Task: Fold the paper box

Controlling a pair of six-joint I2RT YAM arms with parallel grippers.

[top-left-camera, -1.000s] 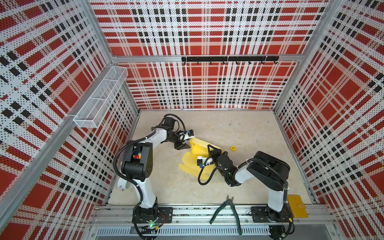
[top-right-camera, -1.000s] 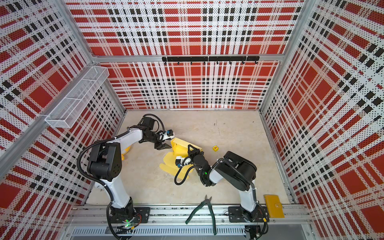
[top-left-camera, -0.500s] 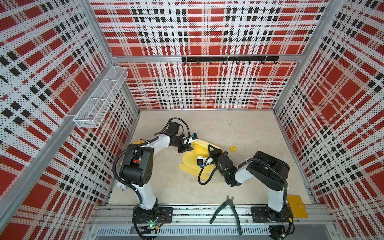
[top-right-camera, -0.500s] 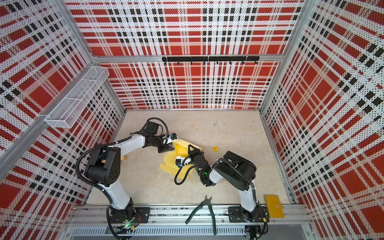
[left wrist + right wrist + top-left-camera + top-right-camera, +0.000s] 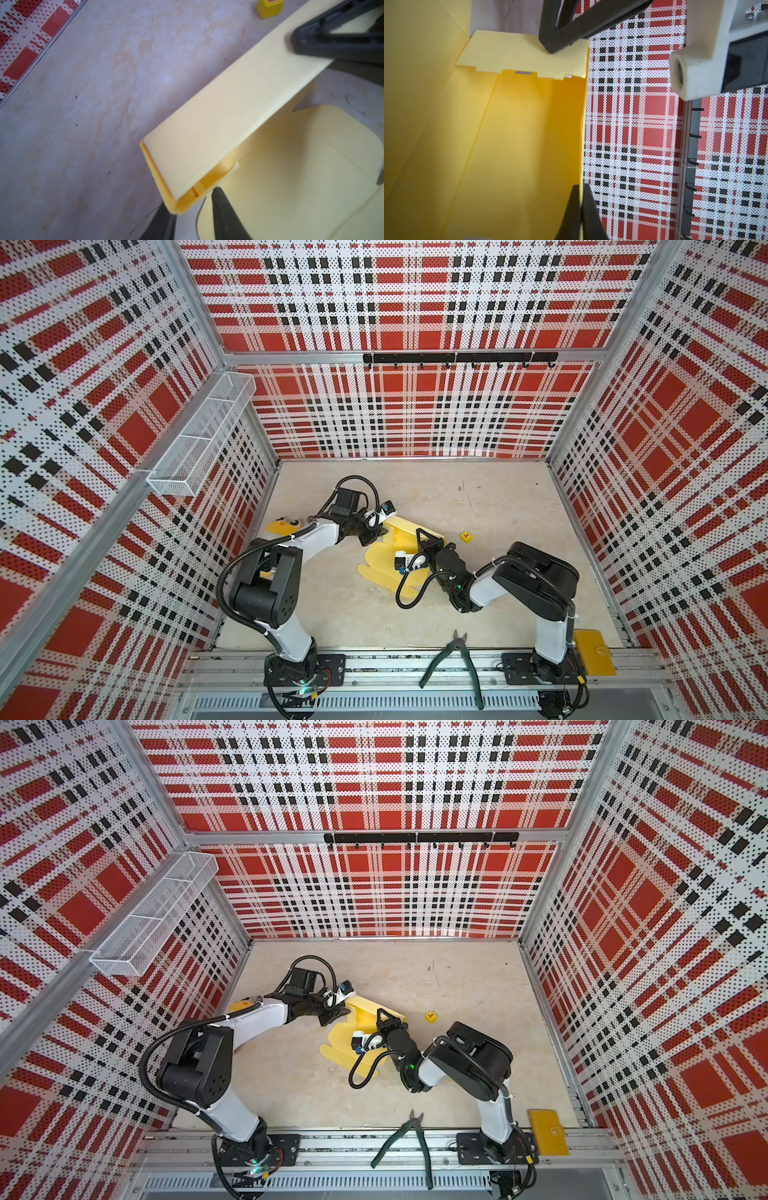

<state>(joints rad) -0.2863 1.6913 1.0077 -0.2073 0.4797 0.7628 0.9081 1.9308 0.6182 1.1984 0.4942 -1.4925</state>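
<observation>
the paper box (image 5: 384, 562) lies on the floor (image 5: 498, 510) just below the middle of both top views, with one wall (image 5: 218, 124) raised. the right gripper (image 5: 580, 187) is pinched tight on that wall's edge. the left gripper (image 5: 191, 198) straddles the wall's end corner, a finger on either side. i cannot tell whether they press it.

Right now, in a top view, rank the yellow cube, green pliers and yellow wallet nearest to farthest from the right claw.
1. Yellow cube, just beside the right claw.
2. Green pliers, front middle.
3. Yellow wallet, front right corner.
</observation>
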